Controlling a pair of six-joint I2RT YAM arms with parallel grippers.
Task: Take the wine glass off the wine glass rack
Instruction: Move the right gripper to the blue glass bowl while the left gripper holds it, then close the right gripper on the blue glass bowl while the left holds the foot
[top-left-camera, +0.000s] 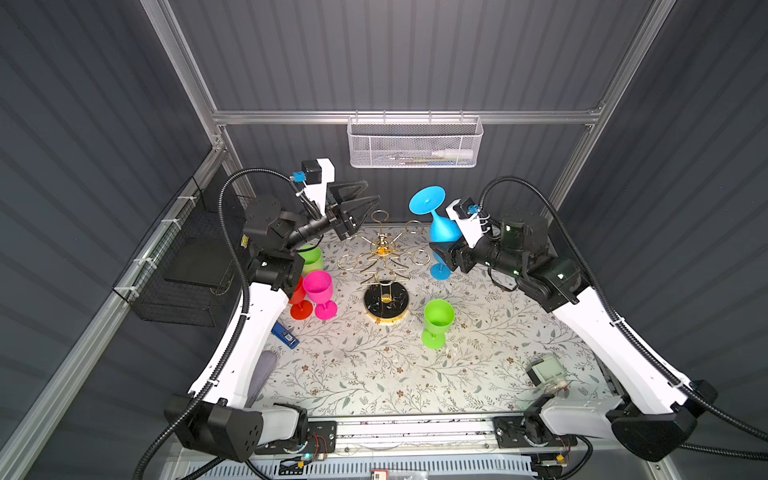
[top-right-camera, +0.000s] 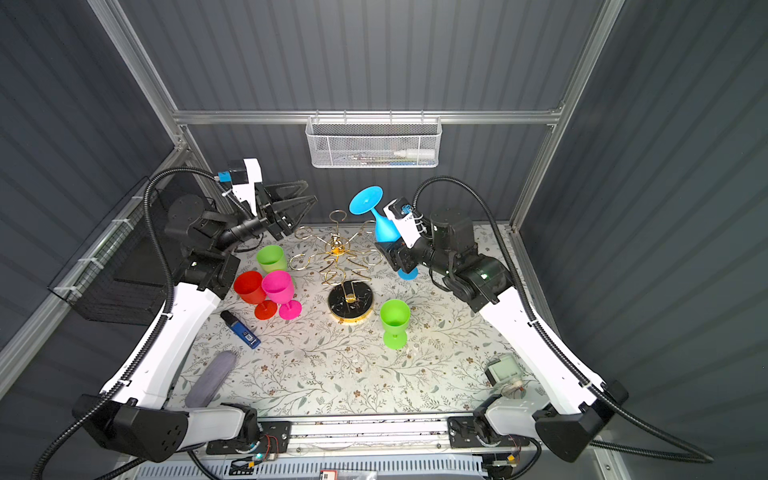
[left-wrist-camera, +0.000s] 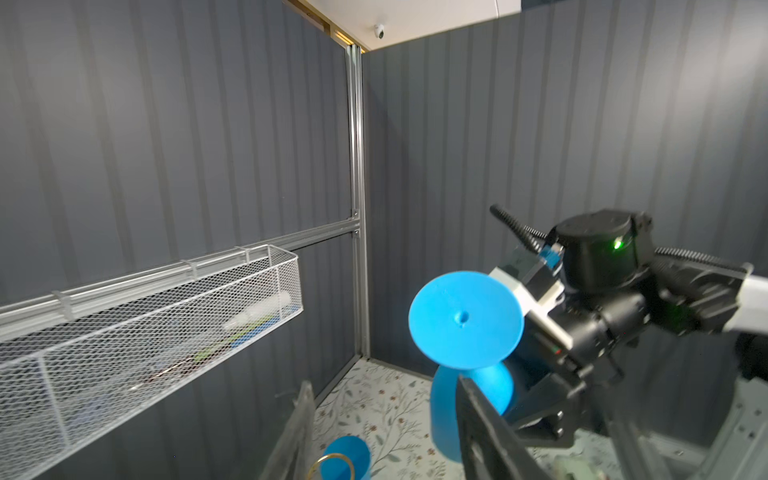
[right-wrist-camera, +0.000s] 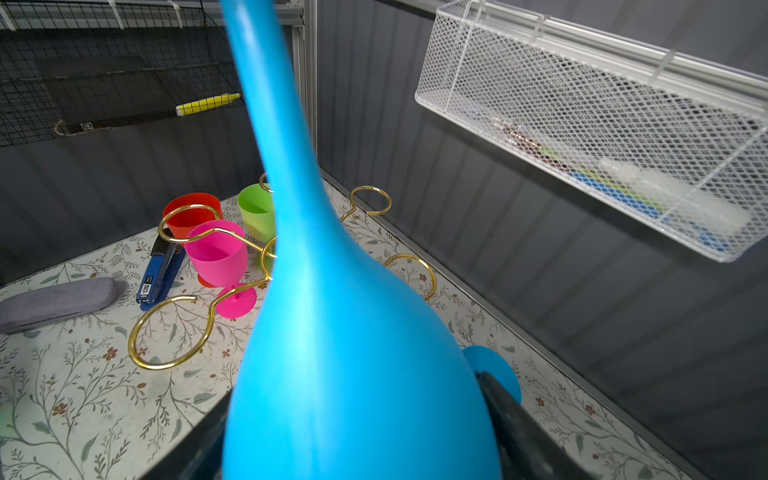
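My right gripper (top-left-camera: 446, 244) (right-wrist-camera: 357, 436) is shut on the bowl of a blue wine glass (top-left-camera: 441, 230) (top-right-camera: 386, 230) (right-wrist-camera: 353, 332). The glass is held upside down and tilted, its round foot (left-wrist-camera: 463, 318) up in the air, apart from the rings of the wine glass rack. The wine glass rack (top-left-camera: 384, 247) (top-right-camera: 338, 249) is gold wire on a round black base (top-left-camera: 386, 301) at the table's middle, and no glass hangs on its arms. My left gripper (top-left-camera: 368, 193) (top-right-camera: 309, 191) (left-wrist-camera: 384, 382) hovers open and empty above the rack's far left side.
On the table stand a green glass (top-left-camera: 437, 322), a pink glass (top-left-camera: 319, 291), a red glass (top-left-camera: 299, 299), another green one (top-left-camera: 311, 257) and a second blue glass (top-left-camera: 439, 272). A blue stapler (top-left-camera: 286, 334) and a grey case (top-left-camera: 266, 370) lie left. A white mesh basket (top-left-camera: 413, 143) hangs behind.
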